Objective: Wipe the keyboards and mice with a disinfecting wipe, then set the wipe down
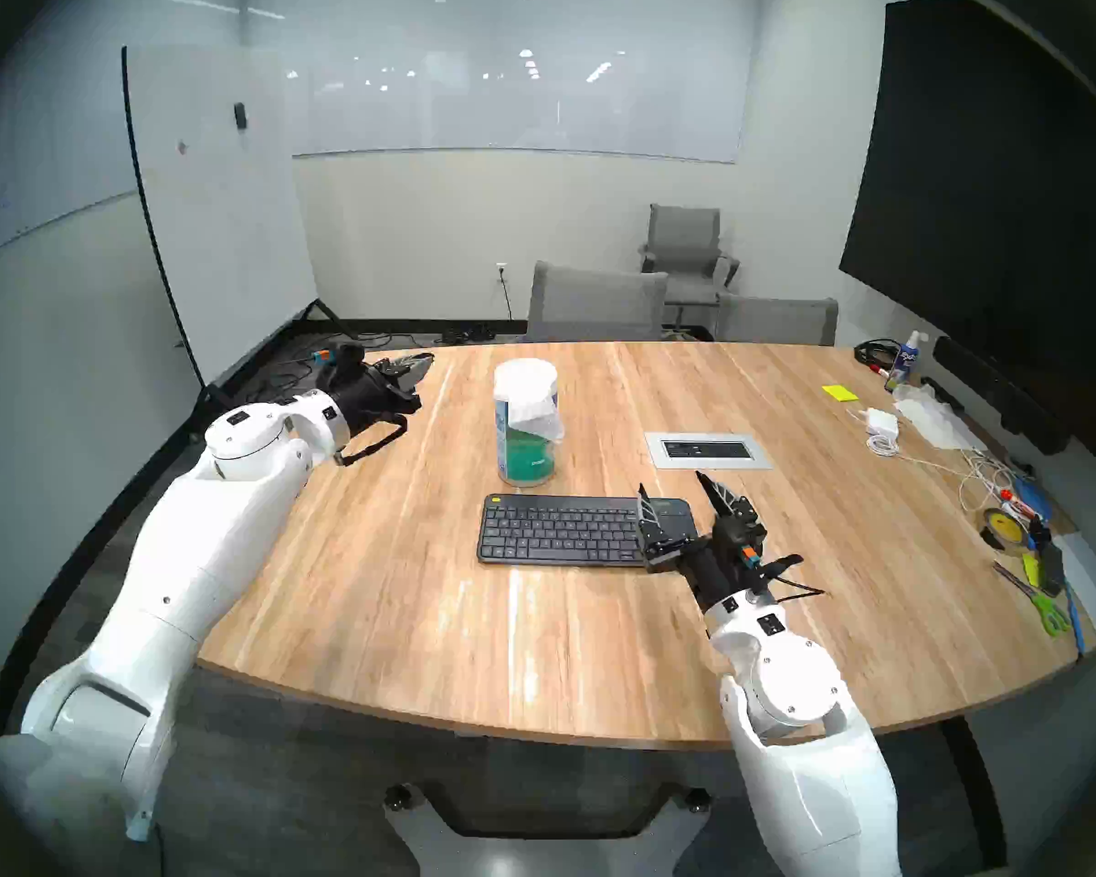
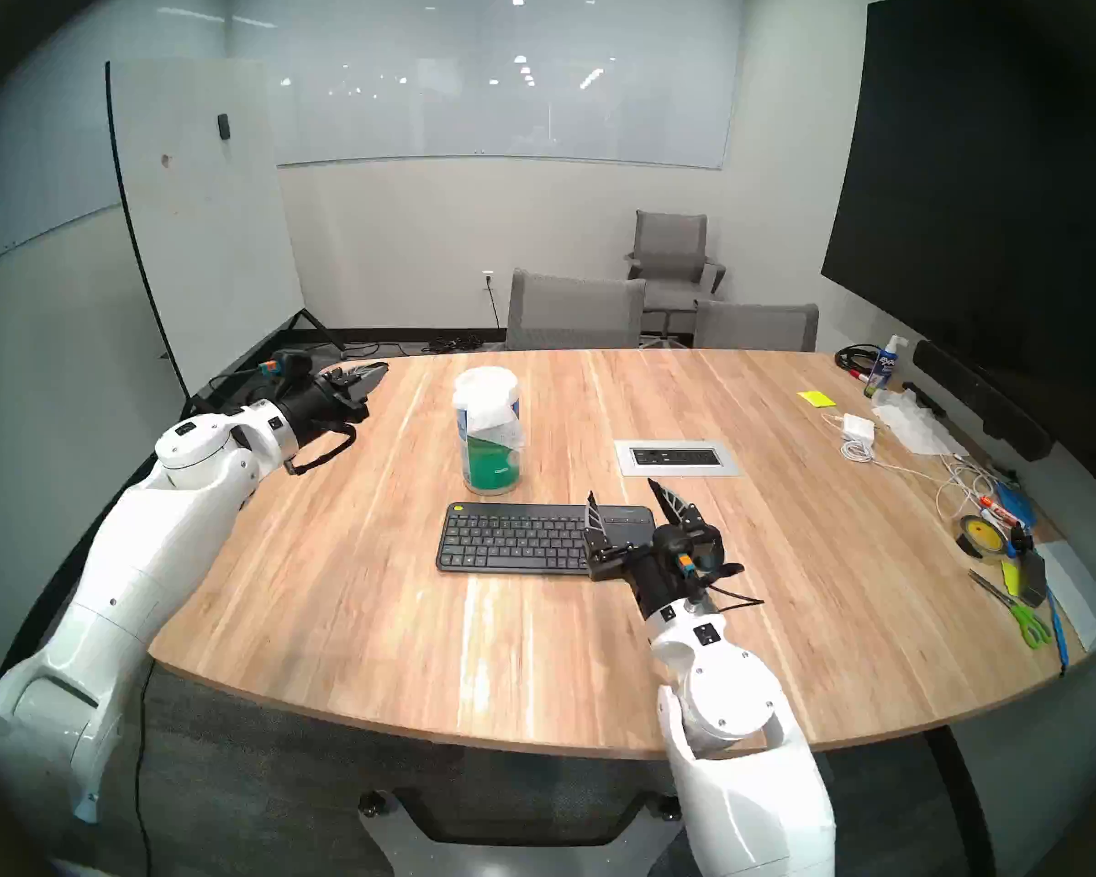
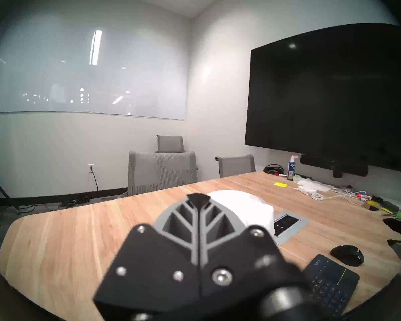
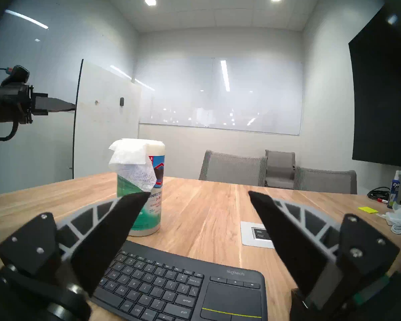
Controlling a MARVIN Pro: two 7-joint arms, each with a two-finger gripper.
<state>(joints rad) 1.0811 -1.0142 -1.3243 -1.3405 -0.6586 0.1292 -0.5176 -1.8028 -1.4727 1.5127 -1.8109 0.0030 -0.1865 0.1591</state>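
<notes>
While the left pincer (image 1: 420,362) is pressed together on nothing above the tabletop (image 1: 406,572), the right pincer (image 1: 672,483) is spread apart over the keyboard (image 1: 558,529); the wipe (image 1: 533,414) is draped over the canister (image 1: 523,461). The mouse (image 3: 347,255) is seen beside the keyboard's touchpad end.

keyboard (image 1: 558,529): 1 | mouse (image 3: 347,254): 1 | wipe canister (image 1: 525,423): 1 | chairs (image 1: 596,303): 3 | spray bottle (image 1: 908,358): 1 | scissors (image 1: 1039,597): 1 | sticky pad (image 1: 840,393): 1 | tape roll (image 1: 1002,527): 1

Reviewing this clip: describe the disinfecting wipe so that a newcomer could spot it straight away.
On the wooden table, behind the dark keyboard, stands a white-lidded blue-green canister. The wipe is the thin white sheet draped from its top down the side, the only cloth at the table's centre.
</notes>
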